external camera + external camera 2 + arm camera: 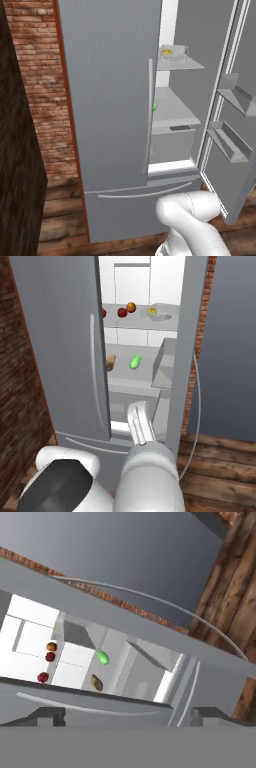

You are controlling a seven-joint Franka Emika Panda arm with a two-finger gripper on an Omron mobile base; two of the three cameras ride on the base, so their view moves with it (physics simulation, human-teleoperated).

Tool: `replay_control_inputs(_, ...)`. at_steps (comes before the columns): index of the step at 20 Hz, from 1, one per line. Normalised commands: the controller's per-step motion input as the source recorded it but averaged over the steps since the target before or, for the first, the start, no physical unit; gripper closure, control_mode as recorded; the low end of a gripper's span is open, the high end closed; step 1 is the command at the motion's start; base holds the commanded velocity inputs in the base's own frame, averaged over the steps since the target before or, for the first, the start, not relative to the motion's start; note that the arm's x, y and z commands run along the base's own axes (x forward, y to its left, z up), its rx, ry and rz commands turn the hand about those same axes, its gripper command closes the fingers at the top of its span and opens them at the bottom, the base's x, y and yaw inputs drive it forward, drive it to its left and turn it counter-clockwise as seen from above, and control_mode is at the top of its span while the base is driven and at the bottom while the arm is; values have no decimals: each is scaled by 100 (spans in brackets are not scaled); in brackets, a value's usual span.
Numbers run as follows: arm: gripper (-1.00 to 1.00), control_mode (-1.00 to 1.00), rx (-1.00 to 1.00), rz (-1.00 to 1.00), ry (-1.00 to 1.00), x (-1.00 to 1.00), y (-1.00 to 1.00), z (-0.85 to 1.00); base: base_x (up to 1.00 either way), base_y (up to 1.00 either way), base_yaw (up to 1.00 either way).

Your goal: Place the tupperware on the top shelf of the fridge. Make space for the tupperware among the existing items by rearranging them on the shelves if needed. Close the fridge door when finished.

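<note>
we see two round red fruits point(122, 312), one orange fruit point(131, 307) and the clear tupperware point(153, 312) on the flat grey top shelf point(170, 322). our fingers point(50, 716) stand open, holding nothing.

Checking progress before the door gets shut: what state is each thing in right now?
fridge: right door open, left door shut, drawer shut.
tupperware: on the top shelf, upright.
red fruits: on the top shelf.
orange fruit: on the top shelf.
green vegetable: lying on the lower shelf.
bread chunk: on the lower shelf.
gripper: open, holding nothing.

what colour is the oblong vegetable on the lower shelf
Bright green vegetable, clearest in the right base view.
</note>
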Motion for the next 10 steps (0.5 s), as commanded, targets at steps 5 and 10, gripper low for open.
replay_control_inputs(5,-100,-100,12,4,-4,25,-59,-80,0,0,0)
replay_control_inputs(10,-100,-100,13,3,-1,42,-49,-35,0,0,0)
